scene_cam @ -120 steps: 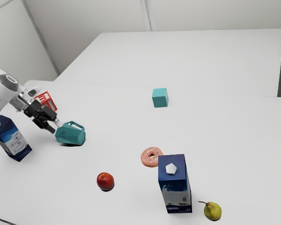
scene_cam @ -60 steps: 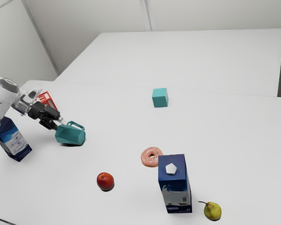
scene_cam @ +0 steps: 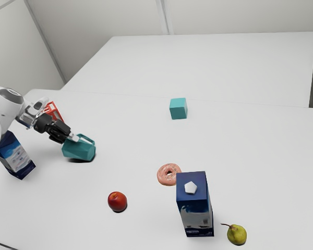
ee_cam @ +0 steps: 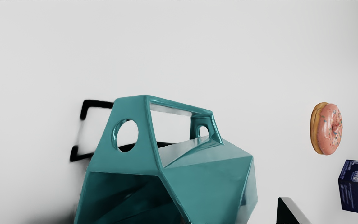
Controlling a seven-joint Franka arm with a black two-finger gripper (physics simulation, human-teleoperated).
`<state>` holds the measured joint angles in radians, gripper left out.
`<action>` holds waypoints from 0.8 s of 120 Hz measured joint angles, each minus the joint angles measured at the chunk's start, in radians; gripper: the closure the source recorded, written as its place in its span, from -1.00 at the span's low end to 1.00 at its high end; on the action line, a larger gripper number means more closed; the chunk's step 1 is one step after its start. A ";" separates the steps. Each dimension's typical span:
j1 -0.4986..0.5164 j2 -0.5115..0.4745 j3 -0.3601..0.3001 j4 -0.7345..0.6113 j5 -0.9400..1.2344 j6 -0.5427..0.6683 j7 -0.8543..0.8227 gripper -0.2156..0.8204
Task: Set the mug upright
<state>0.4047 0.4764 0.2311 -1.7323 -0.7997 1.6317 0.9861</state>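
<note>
Franka arm (scene_cam: 4,107): glossy white to pale grey shell, smooth, rounded, bulky links, grey shading along the curves. Joint cap (scene_cam: 11,94) is a dark grey oval, set in white with a thin dark edge. Wrist section (scene_cam: 27,113) narrower, light grey and white, some darker grey patches, finer detail too small to read. Two-finger gripper (scene_cam: 70,139) black, chunky, blocky, angular segments, pale whitish bit at the end. Wrist view: fingertip (ee_cam: 294,212) wedge-shaped, straight edges, one face near-black, adjoining face plain light grey.
</note>
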 joint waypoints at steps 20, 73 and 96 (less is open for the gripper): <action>0.000 -0.003 -0.001 -0.001 -0.018 -0.003 0.001 0.64; -0.005 -0.010 -0.009 -0.011 -0.076 -0.027 -0.003 0.90; -0.071 -0.075 -0.016 -0.043 -0.055 0.048 -0.025 0.92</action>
<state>0.3341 0.4016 0.2147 -1.7753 -0.8548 1.6797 0.9611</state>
